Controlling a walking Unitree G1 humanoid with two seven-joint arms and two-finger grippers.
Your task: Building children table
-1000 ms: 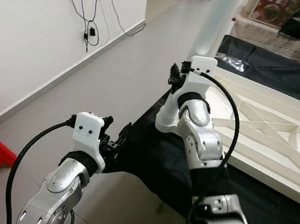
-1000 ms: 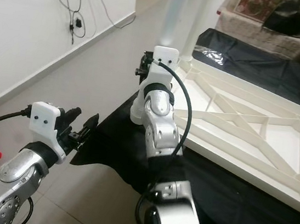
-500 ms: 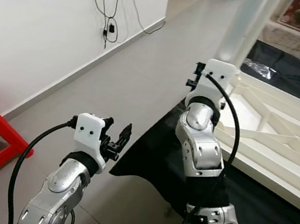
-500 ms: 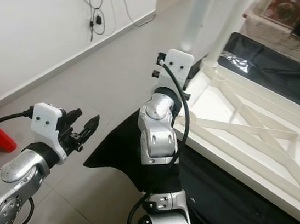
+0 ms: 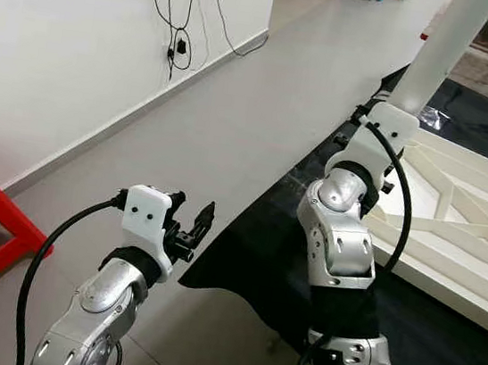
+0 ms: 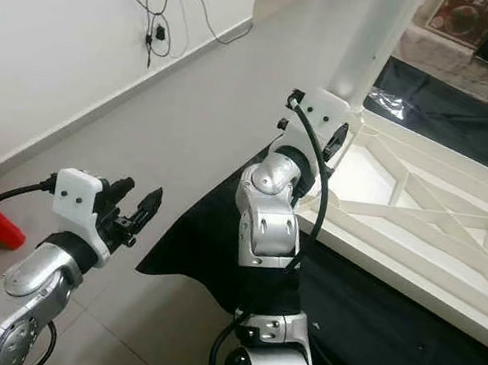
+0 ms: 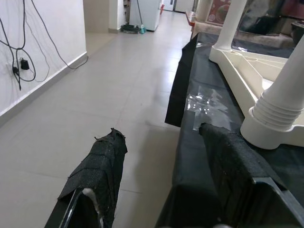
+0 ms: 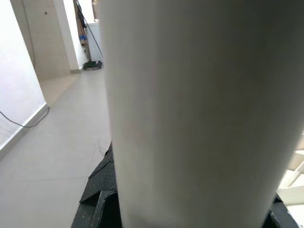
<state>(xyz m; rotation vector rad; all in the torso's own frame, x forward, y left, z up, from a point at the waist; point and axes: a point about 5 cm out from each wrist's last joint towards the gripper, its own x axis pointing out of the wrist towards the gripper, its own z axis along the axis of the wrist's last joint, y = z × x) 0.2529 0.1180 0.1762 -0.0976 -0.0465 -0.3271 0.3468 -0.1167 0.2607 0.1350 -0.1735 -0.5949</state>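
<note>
The right gripper (image 8: 190,209) clasps the white table leg (image 5: 441,55) at one o'clock; the left gripper (image 7: 161,156) hovers wide apart.

We are seeing a bright room with soft, even light. The grey floor (image 5: 264,95) is shining a little. The white leg (image 8: 199,114) is looking blurry because it is so close. The black fingers (image 7: 102,164) are looking fuzzy too.
</note>
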